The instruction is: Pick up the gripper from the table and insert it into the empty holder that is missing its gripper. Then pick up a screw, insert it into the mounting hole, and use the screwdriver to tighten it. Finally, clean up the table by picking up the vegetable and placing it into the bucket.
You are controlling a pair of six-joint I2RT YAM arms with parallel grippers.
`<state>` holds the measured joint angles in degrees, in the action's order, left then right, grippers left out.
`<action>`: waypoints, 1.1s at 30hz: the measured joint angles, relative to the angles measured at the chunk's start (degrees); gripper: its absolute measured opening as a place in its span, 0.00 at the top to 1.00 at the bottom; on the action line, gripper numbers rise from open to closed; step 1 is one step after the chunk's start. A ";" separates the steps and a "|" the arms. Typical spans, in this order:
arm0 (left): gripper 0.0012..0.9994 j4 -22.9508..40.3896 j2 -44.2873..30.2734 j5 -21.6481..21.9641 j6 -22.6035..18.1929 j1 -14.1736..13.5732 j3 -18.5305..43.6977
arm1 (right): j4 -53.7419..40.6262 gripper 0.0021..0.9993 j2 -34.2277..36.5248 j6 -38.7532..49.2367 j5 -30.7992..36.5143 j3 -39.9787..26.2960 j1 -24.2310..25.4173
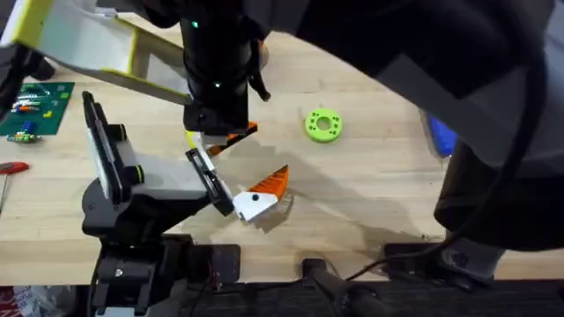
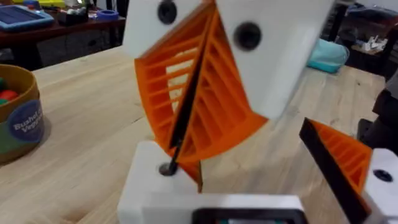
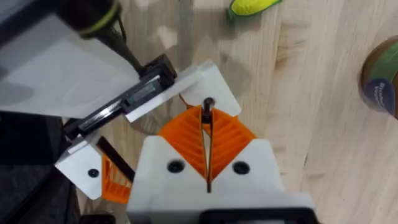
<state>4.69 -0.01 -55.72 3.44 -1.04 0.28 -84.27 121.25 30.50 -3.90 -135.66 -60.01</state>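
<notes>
Pale wooden tabletop [image 1: 379, 189]; dim, cluttered benches [image 2: 59, 28] behind.

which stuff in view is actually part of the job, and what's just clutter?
Job:
- vegetable
- bucket
- red-handled tool, likely the screwdriver
- thin dark part, possibly the screw, pinched in the right gripper

Clutter:
- green ring
- circuit board
- blue object

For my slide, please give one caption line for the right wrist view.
Right gripper shut on a screw above the white holder; vegetable and bucket wait on the table.
</notes>
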 joint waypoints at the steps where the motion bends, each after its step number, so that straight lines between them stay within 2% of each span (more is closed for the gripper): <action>1: 0.01 0.00 0.00 0.00 0.02 0.00 0.00 | 0.00 1.00 0.00 0.00 0.02 0.00 0.00; 33: 0.01 0.02 0.00 0.09 0.26 0.00 0.02 | -0.03 1.00 0.84 0.00 0.00 -0.11 -0.26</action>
<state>4.71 -0.01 -55.63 3.70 -1.04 0.29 -84.29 122.10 30.50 -3.90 -135.76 -60.27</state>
